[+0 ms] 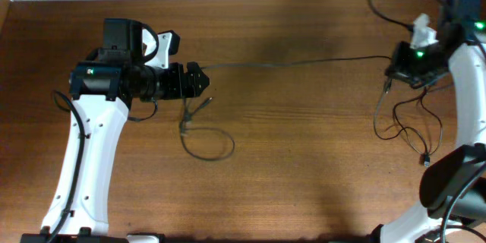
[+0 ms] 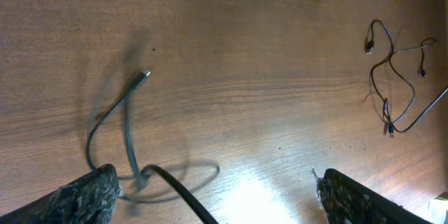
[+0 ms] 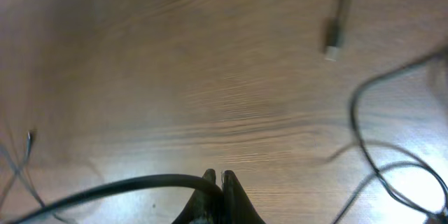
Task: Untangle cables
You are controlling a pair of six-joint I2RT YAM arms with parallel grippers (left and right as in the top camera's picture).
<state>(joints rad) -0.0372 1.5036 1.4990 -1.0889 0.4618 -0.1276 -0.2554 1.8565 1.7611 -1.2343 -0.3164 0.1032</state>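
A long thin dark cable (image 1: 304, 62) stretches across the table from my left gripper (image 1: 199, 80) to my right gripper (image 1: 389, 72). The right gripper (image 3: 219, 180) is shut on this black cable (image 3: 126, 185). The left gripper (image 2: 210, 199) is open, its fingers wide apart, and a black cable (image 2: 183, 190) passes loosely between them. A grey cable (image 2: 129, 133) with a plug end loops on the table below the left gripper, also seen from overhead (image 1: 205, 140). A small tangle of thin cables (image 1: 410, 121) lies under the right gripper, and shows far off in the left wrist view (image 2: 392, 77).
The brown wooden table (image 1: 304, 167) carries everything. A loose plug end (image 3: 334, 45) lies ahead of the right gripper. A thicker black arm cable (image 1: 395, 0) arcs at the back right. The white arm links stand at the left (image 1: 83, 159) and right (image 1: 471, 106) sides.
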